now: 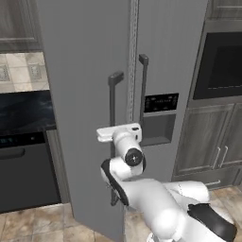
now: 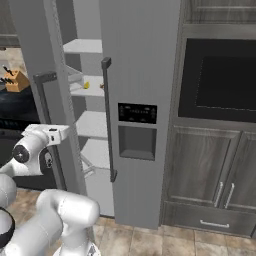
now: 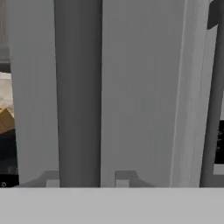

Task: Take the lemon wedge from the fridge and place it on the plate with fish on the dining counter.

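Observation:
The tall grey fridge has its left door swung partly out, and white inner shelves show through the gap. The lemon wedge, a tiny yellow piece, lies on a middle shelf with a small brown lump to its right. My gripper is at the left door's long dark bar handle. In the hand view the gripper is open, one fingertip on each side of the bar, the right one a little off it. The plate and the dining counter are out of view.
A dark dishwasher sits under the black wall counter left of the fridge, with a knife block on the counter. A built-in dark oven and grey cabinets stand to the right. The right fridge door is closed.

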